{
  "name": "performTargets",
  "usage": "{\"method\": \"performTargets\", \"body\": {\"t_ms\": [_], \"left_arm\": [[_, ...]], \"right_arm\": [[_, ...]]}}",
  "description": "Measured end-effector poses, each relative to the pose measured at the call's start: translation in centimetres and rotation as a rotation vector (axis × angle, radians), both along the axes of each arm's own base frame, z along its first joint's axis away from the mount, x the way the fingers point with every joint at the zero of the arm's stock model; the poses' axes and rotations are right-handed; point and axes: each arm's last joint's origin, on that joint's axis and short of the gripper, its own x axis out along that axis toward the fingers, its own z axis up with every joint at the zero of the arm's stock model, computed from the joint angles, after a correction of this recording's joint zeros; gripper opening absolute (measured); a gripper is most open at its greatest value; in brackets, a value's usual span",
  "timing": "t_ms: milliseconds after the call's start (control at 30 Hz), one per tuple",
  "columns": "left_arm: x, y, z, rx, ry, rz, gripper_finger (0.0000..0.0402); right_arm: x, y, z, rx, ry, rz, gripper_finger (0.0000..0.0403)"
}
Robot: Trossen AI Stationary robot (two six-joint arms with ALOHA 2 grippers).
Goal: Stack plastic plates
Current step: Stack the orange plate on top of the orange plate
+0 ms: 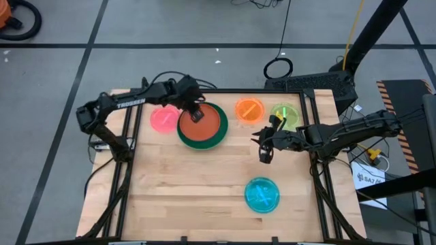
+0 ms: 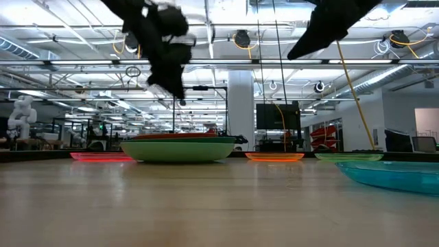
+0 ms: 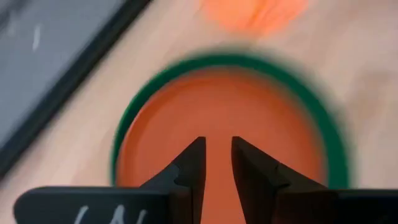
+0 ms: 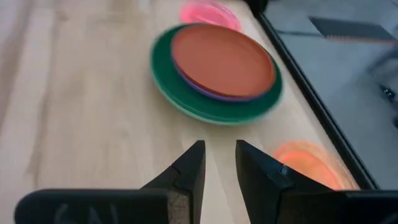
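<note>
Left gripper, fingers narrowly parted and holding nothing, hovers over the red-orange plate.

Wooden table with stacked plates, pink, orange, lime, blue.

A pale wooden tabletop with a dark metal frame stands on a grey floor crossed by dark lines. A black cable coil lies on the floor beyond the far right corner. An orange and black vacuum cleaner sits well beyond the far left corner. A white label lies off the right edge.
</note>
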Motion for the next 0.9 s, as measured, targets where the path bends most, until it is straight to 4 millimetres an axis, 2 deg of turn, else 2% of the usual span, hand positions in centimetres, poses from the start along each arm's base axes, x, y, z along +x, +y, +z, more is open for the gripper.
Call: {"method": "performTargets", "body": {"t_ms": [200,300,433,533,733,900], "left_arm": [[1.7,-6.1,4.1,0.205,-0.227,-0.284,0.0082],[1.9,-8.3,4.9,0.258,-0.292,-0.353,0.0083],[2.0,-10.3,5.6,0.301,-0.328,-0.442,0.0083],[2.2,-11.2,5.7,0.334,-0.331,-0.501,0.0083],[1.9,-10.9,5.4,0.344,-0.286,-0.520,0.0083],[1.2,-11.0,5.6,0.311,-0.268,-0.499,0.0083]], "right_arm": [[0.6,-0.5,-0.4,0.076,-0.043,-0.110,0.0082],[1.6,-1.6,-0.8,0.088,-0.054,-0.166,0.0082],[2.6,-3.8,-1.7,0.088,-0.019,-0.258,0.0082],[3.3,-5.7,-2.2,0.108,0.014,-0.283,0.0082],[4.4,-9.5,-4.0,0.120,0.146,-0.222,0.0082],[4.6,-11.7,-6.1,0.161,0.253,-0.151,0.0082]]}}
